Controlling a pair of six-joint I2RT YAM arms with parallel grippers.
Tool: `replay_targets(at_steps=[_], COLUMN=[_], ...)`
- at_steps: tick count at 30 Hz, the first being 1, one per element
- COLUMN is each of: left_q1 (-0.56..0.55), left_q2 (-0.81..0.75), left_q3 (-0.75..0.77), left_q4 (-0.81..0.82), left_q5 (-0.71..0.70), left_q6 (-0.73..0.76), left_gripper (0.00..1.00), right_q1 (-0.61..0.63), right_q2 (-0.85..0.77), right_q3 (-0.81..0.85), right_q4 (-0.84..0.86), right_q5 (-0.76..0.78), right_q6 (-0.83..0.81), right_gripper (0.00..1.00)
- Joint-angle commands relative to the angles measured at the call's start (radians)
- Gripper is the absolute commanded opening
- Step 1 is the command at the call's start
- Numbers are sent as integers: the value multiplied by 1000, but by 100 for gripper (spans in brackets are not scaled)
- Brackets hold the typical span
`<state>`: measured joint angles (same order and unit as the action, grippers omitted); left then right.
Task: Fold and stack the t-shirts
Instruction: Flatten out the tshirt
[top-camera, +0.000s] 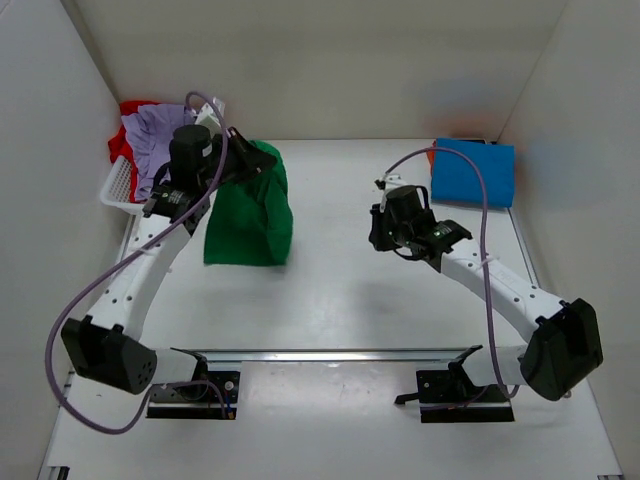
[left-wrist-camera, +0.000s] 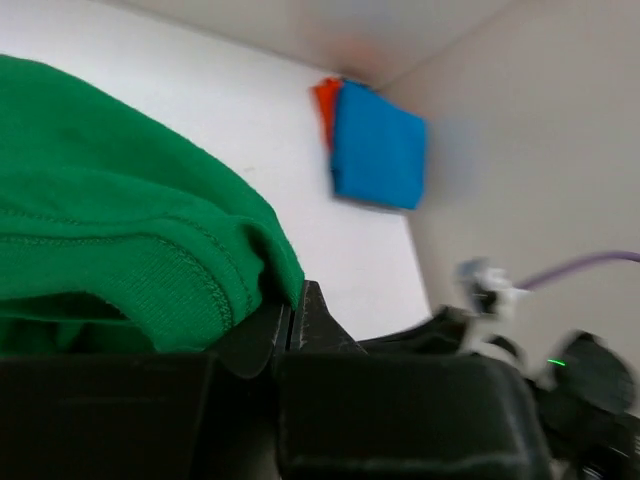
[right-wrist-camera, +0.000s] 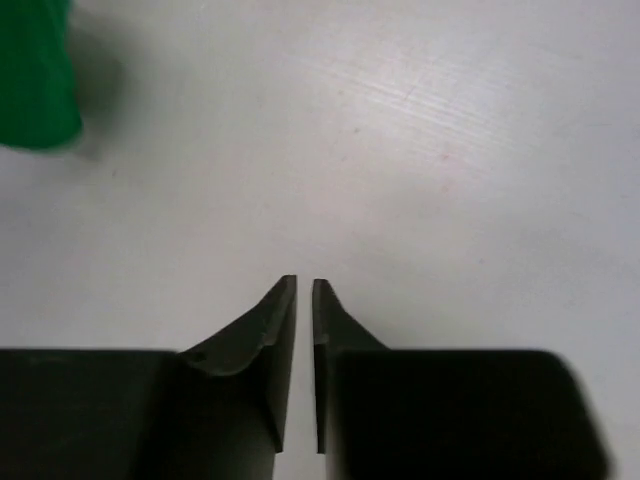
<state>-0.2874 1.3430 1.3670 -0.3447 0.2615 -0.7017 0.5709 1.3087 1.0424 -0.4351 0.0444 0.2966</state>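
Observation:
The bright green t-shirt (top-camera: 250, 215) hangs bunched from my left gripper (top-camera: 258, 160), which is shut on its top edge and holds it up with its lower part above the table. In the left wrist view the green cloth (left-wrist-camera: 110, 230) is pinched between the closed jaws of that gripper (left-wrist-camera: 292, 305). A folded bright blue t-shirt (top-camera: 473, 172) lies at the far right on top of an orange one (left-wrist-camera: 325, 100). The lavender t-shirt (top-camera: 155, 140) lies crumpled in the basket over red cloth (top-camera: 120, 148). My right gripper (top-camera: 380, 232) is shut and empty above bare table (right-wrist-camera: 304, 285).
The white lattice basket (top-camera: 118, 185) stands at the far left against the wall. White walls enclose the table on the left, back and right. A purple cable loops over each arm.

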Motion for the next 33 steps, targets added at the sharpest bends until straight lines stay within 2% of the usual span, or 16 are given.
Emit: replay_targets(at_steps=[1, 3, 4, 6, 9, 11, 14, 15, 16, 17, 19, 21, 28, 33], left_q1=[-47, -79, -93, -149, -156, -122, -11, 113, 114, 151, 175, 179, 114, 13], left_q2=[-18, 1, 8, 48, 61, 50, -7, -89, -105, -125, -181, -202, -216, -134], left_q3=[128, 185, 198, 277, 334, 348, 213, -27, -84, -141, -329, -412, -571, -534], left_q4=[-72, -108, -106, -99, -83, -50, 2, 18, 18, 71, 148, 194, 130, 59], left_q5=[119, 160, 204, 307, 341, 384, 335, 264, 263, 256, 252, 246, 160, 6], left_q6=[19, 25, 27, 18, -1, -24, -91, -131, -131, -145, -186, -199, -107, 8], left_gripper=[0, 0, 0, 0, 0, 0, 1, 29, 37, 52, 67, 70, 70, 71], right_q1=[40, 55, 61, 58, 20, -21, -92, -138, -138, -137, -146, -146, -120, -153], right_q2=[-35, -52, -64, -107, -137, -181, -235, -264, -264, -270, -272, -270, -232, -178], right_q3=[-48, -71, -80, -128, -153, -200, -243, -261, -262, -266, -278, -291, -351, -389], right_q4=[37, 71, 84, 120, 136, 142, 138, 130, 128, 124, 114, 113, 128, 84], right_q5=[-67, -86, -96, -110, -116, -133, -172, -202, -201, -205, -210, -218, -184, -86], right_q6=[30, 50, 50, 70, 81, 84, 87, 70, 67, 62, 46, 49, 41, 73], right_gripper=[12, 22, 24, 35, 40, 43, 48, 55, 55, 59, 61, 62, 62, 65])
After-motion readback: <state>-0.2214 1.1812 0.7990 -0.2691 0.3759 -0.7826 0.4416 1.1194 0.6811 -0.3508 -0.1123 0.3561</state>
